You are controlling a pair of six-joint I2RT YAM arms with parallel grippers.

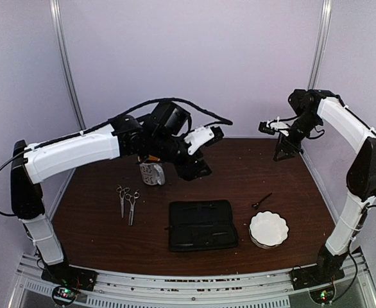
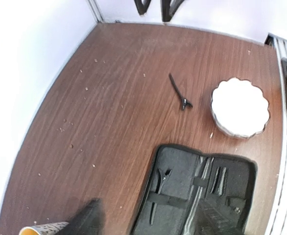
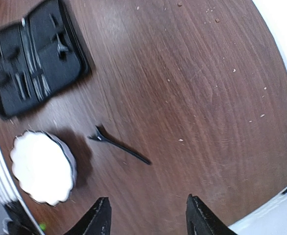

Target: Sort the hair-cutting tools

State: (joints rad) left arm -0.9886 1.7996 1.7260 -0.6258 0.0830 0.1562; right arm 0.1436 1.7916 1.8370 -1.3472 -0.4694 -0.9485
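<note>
I see my left gripper (image 2: 157,7) and right gripper (image 3: 148,218) both spread, holding nothing; one thin black clip-like piece (image 3: 118,144) lies on the brown wooden table (image 3: 207,98).

table (image 1: 239,167): matt wood grain | scissors (image 1: 127,202): shiny metal | case (image 1: 203,224): black cloth

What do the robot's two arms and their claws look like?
Both the left arm and the right arm have white casings on the long sections and black joints. Black cables loop along them. Each ends in a black two-fingered claw: left gripper, right gripper.
</note>
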